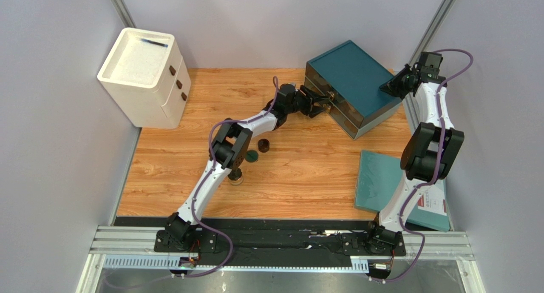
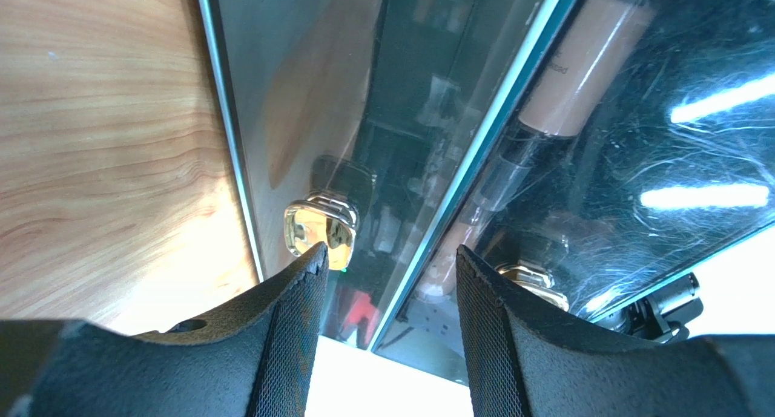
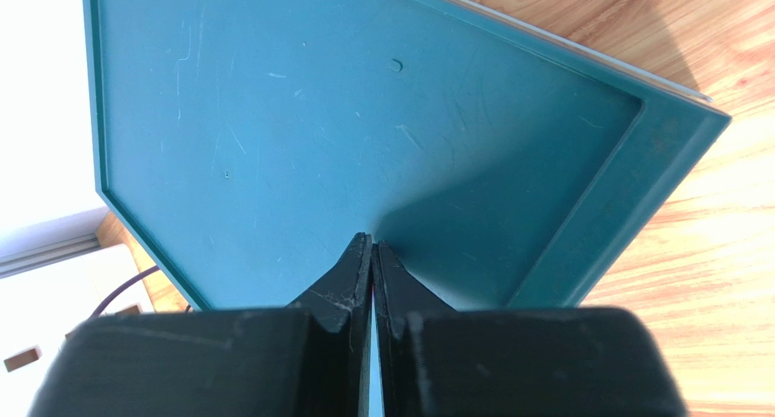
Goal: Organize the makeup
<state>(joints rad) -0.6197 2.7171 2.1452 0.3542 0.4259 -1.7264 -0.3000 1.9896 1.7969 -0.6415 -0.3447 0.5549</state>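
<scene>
I count four makeup pieces. Three sit loose on the wooden table (image 1: 313, 178) beside my left arm's elbow: one dark round jar (image 1: 264, 144), one dark green disc (image 1: 252, 156) just beside it, and one small piece (image 1: 237, 176) half hidden under the arm, which I cannot identify. The fourth, a peach tube (image 2: 582, 67), lies inside the teal drawer box (image 1: 350, 76), seen through its glossy see-through front.

My left claw (image 2: 391, 251) is partly open and holds nothing. It faces the box's two drawer fronts, with one gold knob (image 2: 320, 226) just beyond its left finger and a second gold knob (image 2: 535, 279) past the right finger.

My right claw (image 3: 372, 244) is pinched fully together with nothing between its fingers, tips down at the box's recessed top near a corner.

One white drawer cabinet (image 1: 137, 66) stands at the far left corner. One flat teal panel (image 1: 383, 178) lies by the right arm.
</scene>
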